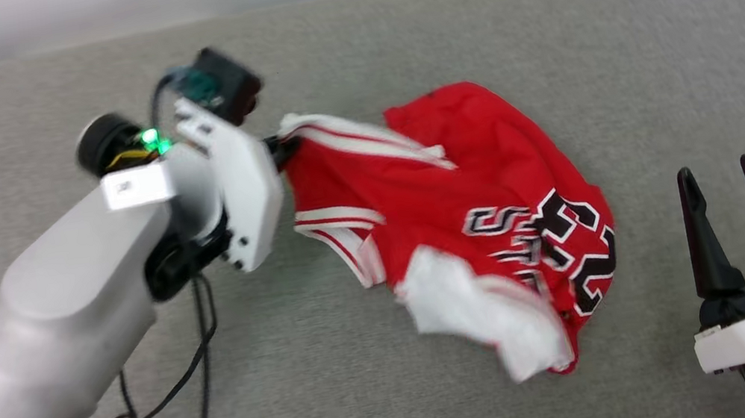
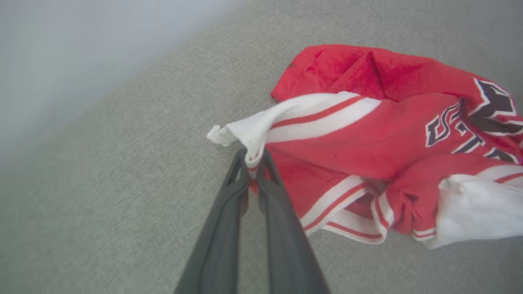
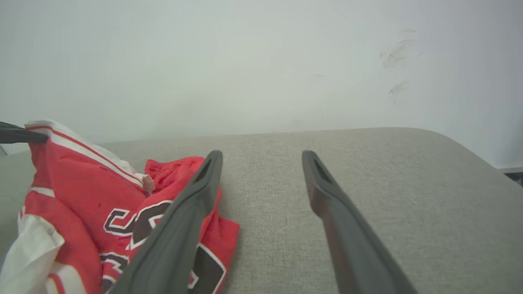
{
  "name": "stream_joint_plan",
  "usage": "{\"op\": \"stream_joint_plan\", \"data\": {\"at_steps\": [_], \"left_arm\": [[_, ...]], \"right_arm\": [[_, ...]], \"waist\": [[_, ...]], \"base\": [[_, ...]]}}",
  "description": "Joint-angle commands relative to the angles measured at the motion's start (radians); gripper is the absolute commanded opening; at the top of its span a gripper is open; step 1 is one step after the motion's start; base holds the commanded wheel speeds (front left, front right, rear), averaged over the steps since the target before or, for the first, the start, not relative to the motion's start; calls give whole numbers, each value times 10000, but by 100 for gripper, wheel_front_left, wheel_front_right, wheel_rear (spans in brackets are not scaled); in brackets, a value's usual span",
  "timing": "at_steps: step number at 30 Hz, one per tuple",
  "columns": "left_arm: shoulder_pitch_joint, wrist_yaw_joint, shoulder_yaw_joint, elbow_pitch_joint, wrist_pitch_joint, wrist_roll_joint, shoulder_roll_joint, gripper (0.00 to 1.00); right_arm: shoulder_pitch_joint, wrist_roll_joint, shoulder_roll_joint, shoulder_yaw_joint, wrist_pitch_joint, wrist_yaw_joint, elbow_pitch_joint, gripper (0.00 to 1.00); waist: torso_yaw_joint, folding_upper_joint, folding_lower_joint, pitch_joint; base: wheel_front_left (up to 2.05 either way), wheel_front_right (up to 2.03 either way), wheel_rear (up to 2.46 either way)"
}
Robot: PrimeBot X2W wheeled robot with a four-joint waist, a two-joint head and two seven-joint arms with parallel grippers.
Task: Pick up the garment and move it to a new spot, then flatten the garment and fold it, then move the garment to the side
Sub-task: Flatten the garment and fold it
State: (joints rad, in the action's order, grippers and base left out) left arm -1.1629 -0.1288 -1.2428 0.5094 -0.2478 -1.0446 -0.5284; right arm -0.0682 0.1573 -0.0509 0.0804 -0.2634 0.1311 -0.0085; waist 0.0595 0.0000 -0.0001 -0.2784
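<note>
The garment (image 1: 461, 194) is a red jersey with white sleeves, striped trim and black number 23, lying crumpled on the grey cushion. My left gripper (image 2: 254, 157) is shut on its white striped trim edge, and the pinched corner is lifted well up. In the head view the left gripper (image 1: 279, 150) meets the garment's left end, with the fingertips mostly hidden behind the wrist. My right gripper (image 1: 719, 177) stands open at the lower right, apart from the cloth. In the right wrist view the right gripper (image 3: 261, 157) is open over bare cushion, with the garment (image 3: 94, 196) to its left.
A grey fabric cushion (image 1: 655, 41) carries everything, with a pale wall (image 3: 261, 61) behind it. A black cable (image 1: 196, 375) hangs from my left forearm. The cushion's rounded far-right corner (image 3: 461, 143) shows in the right wrist view.
</note>
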Motion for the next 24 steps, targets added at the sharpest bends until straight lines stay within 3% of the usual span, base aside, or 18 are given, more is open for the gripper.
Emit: {"op": "stream_joint_plan", "data": {"at_steps": [1,7,16,24], "left_arm": [[281,66,85,-82,178,-47,-167,0],[1646,785,368,-1051,928,-489,-1354,0],[4363,2400,672,-3199,1935,-1609,-3170,0],[6582,3316,643,-4119,2703,-2779,-3776,0]], "right_arm": [[132,16,12,7,-20,-7,10,100],[496,0,12,91,-20,-7,67,100],[770,51,12,114,-20,-7,114,100],[884,89,14,134,-20,-7,160,100]], "waist": [[-469,0,1,465],[-957,0,1,973],[-1350,0,1,1310],[-1470,0,1,1416]], "base": [[0,0,0],[0,0,0],[0,0,0],[0,0,0]]}}
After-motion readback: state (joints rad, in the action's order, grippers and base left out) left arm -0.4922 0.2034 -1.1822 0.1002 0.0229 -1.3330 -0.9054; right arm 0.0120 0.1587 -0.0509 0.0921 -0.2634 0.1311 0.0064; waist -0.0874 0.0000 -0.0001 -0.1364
